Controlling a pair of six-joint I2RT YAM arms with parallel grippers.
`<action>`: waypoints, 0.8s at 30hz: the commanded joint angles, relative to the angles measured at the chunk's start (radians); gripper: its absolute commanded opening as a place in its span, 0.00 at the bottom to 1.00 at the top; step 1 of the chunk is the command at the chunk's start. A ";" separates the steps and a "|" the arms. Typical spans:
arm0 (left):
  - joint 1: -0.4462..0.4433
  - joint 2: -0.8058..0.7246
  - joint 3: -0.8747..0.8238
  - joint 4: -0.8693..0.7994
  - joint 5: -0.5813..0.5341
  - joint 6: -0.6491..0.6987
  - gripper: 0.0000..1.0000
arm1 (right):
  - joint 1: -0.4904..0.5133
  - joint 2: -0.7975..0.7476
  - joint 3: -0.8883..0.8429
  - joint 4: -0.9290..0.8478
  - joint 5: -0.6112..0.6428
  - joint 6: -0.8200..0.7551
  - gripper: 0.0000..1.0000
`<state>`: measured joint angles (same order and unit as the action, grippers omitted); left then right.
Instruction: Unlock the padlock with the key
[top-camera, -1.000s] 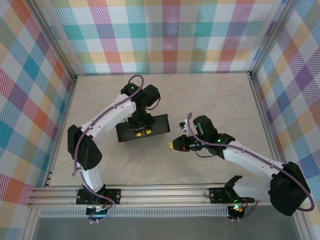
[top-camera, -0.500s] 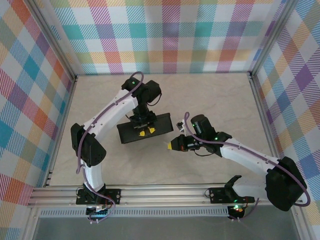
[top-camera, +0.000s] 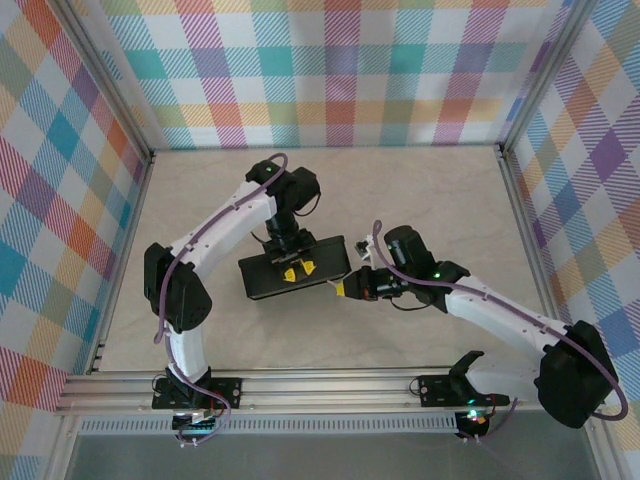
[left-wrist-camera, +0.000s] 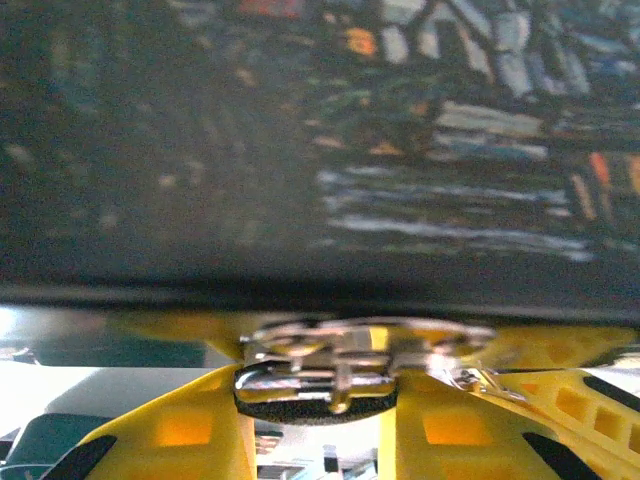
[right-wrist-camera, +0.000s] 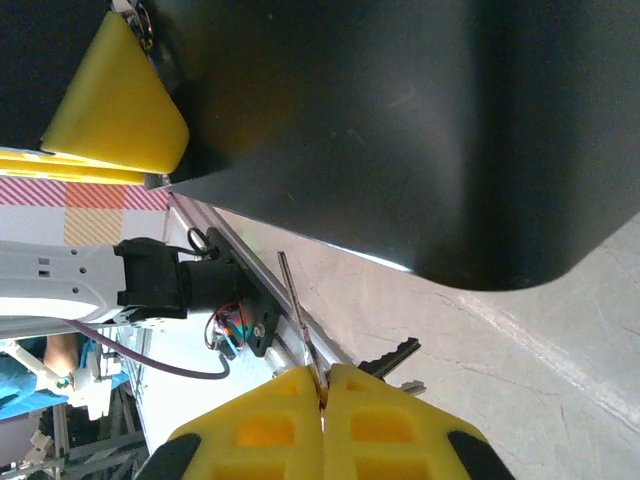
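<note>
I read this as the approach step: key in hand, not yet in the lock. My right gripper had its yellow tips pressed together on the key, whose thin silvery blade stuck out ahead of them, near the rounded corner of the dark tin box but apart from it. In the overhead view the right gripper sat just beside the right end of the box. My left gripper pinched a silvery metal piece at the box's edge, which I took for the padlock. I could not make out the keyhole in any view. Next, I judged, the blade had to be lined up with that hole and fed in straight while the left arm held the box steady
</note>
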<state>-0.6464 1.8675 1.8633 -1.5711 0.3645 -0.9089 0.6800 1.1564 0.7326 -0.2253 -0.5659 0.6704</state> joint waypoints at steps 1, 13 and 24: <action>0.003 -0.012 0.059 -0.029 0.055 -0.004 0.06 | -0.003 -0.046 0.052 -0.059 -0.007 0.034 0.01; 0.078 0.069 0.137 -0.064 0.057 0.087 0.33 | -0.005 -0.012 0.146 -0.156 0.030 0.033 0.01; 0.136 0.100 0.250 -0.074 0.037 0.141 0.48 | -0.005 0.081 0.248 -0.192 0.020 0.005 0.01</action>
<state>-0.5350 1.9800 2.0983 -1.6028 0.4068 -0.7940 0.6800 1.2198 0.9363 -0.3912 -0.5323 0.6941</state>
